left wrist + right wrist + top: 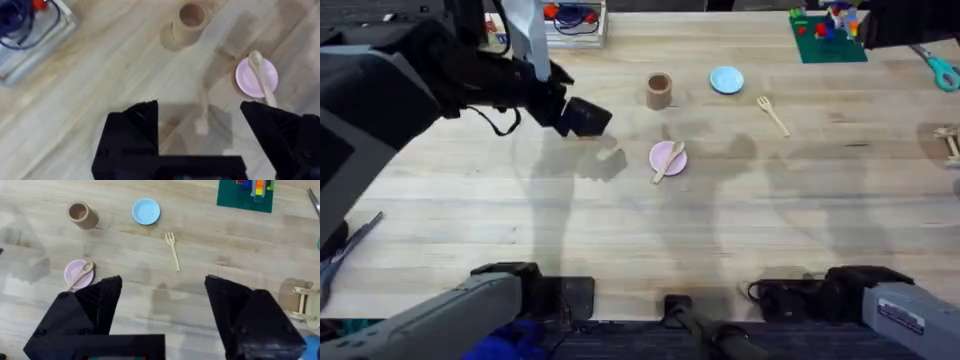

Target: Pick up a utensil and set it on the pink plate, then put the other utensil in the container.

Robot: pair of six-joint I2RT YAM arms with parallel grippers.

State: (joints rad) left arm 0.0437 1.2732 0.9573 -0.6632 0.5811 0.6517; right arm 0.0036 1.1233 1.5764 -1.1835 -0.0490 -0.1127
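Note:
The pale wooden spoon (670, 160) lies across the pink plate (659, 153), its bowl toward the brown cup (659, 91) and its handle over the near rim. The wooden fork (773, 115) lies flat on the table, right of the cup and below the blue plate. My left gripper (585, 117) hovers high, left of the pink plate, open and empty. In the left wrist view the left gripper (200, 125) stands wide, with the spoon (262, 77) on the plate (247, 80) and the cup (189, 22) beyond. My right gripper (162, 300) is open and empty, near its base, well short of the fork (172, 250).
A light-blue plate (726, 80) sits right of the cup. At the back are a white tray (575, 20) and a green baseplate with bricks (828, 35). Teal scissors (942, 70) and a wooden piece (950, 140) lie at the right edge, and a dark tool (340, 255) at the left.

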